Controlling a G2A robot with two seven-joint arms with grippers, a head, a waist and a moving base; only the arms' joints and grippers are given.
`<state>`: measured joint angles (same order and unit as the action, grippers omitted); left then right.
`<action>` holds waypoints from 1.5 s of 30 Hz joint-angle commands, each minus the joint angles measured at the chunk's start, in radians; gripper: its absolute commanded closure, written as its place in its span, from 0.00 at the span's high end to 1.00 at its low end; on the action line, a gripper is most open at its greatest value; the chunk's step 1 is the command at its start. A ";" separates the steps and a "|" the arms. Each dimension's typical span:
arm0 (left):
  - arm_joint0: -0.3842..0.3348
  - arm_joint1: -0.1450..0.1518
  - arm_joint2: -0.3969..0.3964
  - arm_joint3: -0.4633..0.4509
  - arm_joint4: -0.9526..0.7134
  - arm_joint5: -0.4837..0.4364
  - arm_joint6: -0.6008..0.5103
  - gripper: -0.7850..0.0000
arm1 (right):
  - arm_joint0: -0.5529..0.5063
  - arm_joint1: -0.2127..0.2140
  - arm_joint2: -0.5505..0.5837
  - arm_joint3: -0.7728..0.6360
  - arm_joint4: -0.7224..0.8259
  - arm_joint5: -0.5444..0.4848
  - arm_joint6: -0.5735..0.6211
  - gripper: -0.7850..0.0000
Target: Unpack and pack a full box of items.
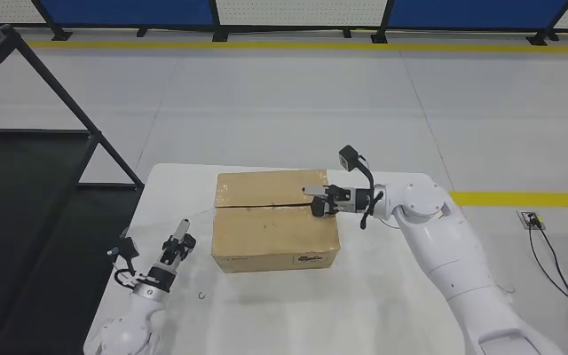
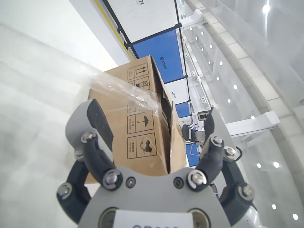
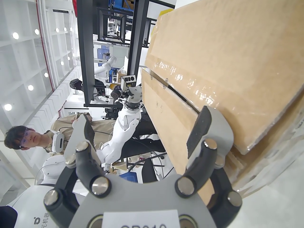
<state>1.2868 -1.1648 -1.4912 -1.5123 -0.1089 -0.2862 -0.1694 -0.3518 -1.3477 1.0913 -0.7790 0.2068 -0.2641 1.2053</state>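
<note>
Pale grey floor [image 1: 284,98]; yellow line [image 1: 266,44] along blue barrier panels [image 1: 124,11]; black metal frame [image 3: 83,48]; round ceiling lights [image 2: 266,8] overhead.

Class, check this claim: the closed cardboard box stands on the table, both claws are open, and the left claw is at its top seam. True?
Not quite: the right claw is at the top seam of the cardboard box, as the top view shows. The left claw sits apart beside it. The rest holds.

A white table [image 1: 266,302] stands beside a black frame [image 1: 91,133], a yellow floor line [image 1: 266,44] beyond.
</note>
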 commanded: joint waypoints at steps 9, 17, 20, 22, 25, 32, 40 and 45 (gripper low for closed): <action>-0.110 -0.016 0.017 0.133 -0.303 0.135 -0.133 1.00 | 0.006 0.004 -0.005 0.001 0.005 -0.001 0.003 1.00; -0.213 -0.042 0.067 0.232 -0.384 0.102 -0.053 1.00 | 0.012 0.004 -0.016 0.005 0.010 0.001 0.002 1.00; -0.241 -0.051 0.084 0.259 -0.424 0.108 -0.050 1.00 | 0.014 0.005 -0.018 0.007 0.011 -0.001 0.002 1.00; -0.259 -0.056 0.088 0.277 -0.461 0.124 -0.056 1.00 | 0.014 0.005 -0.019 0.007 0.012 -0.001 0.001 1.00; -0.282 -0.060 0.088 0.307 -0.493 0.133 -0.065 1.00 | 0.014 0.007 -0.019 0.006 0.012 -0.001 0.001 1.00; -0.294 -0.061 0.048 0.316 -0.518 0.102 -0.052 1.00 | 0.013 0.010 -0.022 0.003 0.013 0.002 -0.001 1.00; -0.273 -0.053 -0.029 0.254 -0.533 0.075 -0.046 1.00 | 0.021 0.008 -0.033 0.012 0.022 0.001 0.000 1.00; -0.277 -0.051 -0.054 0.228 -0.540 0.079 -0.056 1.00 | 0.028 0.005 -0.043 0.023 0.028 -0.004 0.002 1.00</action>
<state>1.0110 -1.2158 -1.5420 -1.2798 -0.6522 -0.2065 -0.2256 -0.3247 -1.3422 1.0505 -0.7578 0.2342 -0.2668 1.2065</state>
